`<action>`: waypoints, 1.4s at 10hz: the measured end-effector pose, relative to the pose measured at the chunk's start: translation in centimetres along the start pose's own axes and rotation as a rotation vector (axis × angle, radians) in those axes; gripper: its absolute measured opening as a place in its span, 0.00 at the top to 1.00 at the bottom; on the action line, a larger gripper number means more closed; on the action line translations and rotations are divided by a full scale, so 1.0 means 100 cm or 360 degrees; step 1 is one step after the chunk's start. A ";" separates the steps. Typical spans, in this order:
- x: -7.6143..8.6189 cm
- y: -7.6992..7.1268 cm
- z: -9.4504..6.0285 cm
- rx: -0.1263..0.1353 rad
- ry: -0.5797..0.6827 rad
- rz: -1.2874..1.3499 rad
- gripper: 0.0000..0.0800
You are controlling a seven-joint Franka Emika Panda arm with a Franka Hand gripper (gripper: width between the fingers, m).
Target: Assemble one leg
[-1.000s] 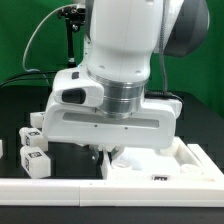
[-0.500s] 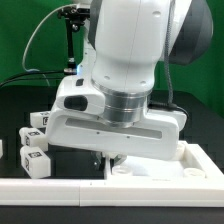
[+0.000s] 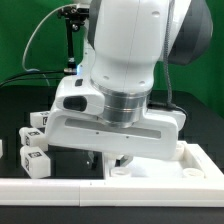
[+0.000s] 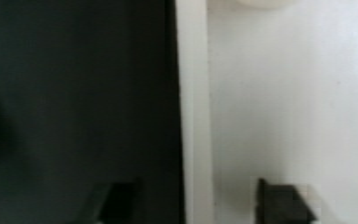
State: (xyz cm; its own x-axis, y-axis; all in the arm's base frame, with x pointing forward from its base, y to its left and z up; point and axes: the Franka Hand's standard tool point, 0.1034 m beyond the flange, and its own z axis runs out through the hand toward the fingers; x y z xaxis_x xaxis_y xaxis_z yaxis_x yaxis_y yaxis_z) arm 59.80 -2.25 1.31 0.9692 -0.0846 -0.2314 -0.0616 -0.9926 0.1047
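Observation:
Three legs, small white blocks with black-and-white tags, stand at the exterior view's left: one (image 3: 37,119) further back, one (image 3: 30,136) in the middle and one (image 3: 37,161) in front. My gripper (image 3: 109,158) hangs low over the left edge of the large flat white rimmed panel (image 3: 190,163), apart from the legs. In the wrist view the gripper (image 4: 199,200) is open and empty. Its dark fingertips (image 4: 282,198) stand on either side of the panel's rim (image 4: 192,100), one over the black table and one over the panel.
A white strip (image 3: 60,188) runs along the front of the table. A black stand with cables (image 3: 68,40) rises at the back left before a green backdrop. A round feature (image 4: 261,4) shows on the panel far from the fingertips.
The hand has sunk a little, now lower over the panel's edge. The legs have not moved.

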 end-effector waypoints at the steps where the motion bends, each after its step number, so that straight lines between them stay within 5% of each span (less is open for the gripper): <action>1: -0.005 0.006 -0.011 0.0007 -0.0015 -0.0062 0.49; 3: -0.027 0.023 -0.027 0.0023 -0.0061 -0.0123 0.23; 8: -0.030 0.030 -0.027 0.0031 -0.0088 -0.0467 0.19; 11: -0.054 0.082 -0.038 -0.0090 -0.0112 -0.0641 0.19; 12: -0.057 0.089 -0.041 -0.0150 -0.0124 -0.0623 0.19; 14: -0.057 0.087 -0.038 -0.0147 -0.0153 -0.0628 0.19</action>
State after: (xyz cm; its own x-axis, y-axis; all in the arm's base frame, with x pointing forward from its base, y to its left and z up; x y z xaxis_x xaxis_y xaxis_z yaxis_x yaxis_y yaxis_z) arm 54.60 -10.12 7.22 0.8871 0.2887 -0.3602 0.3361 -0.9388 0.0752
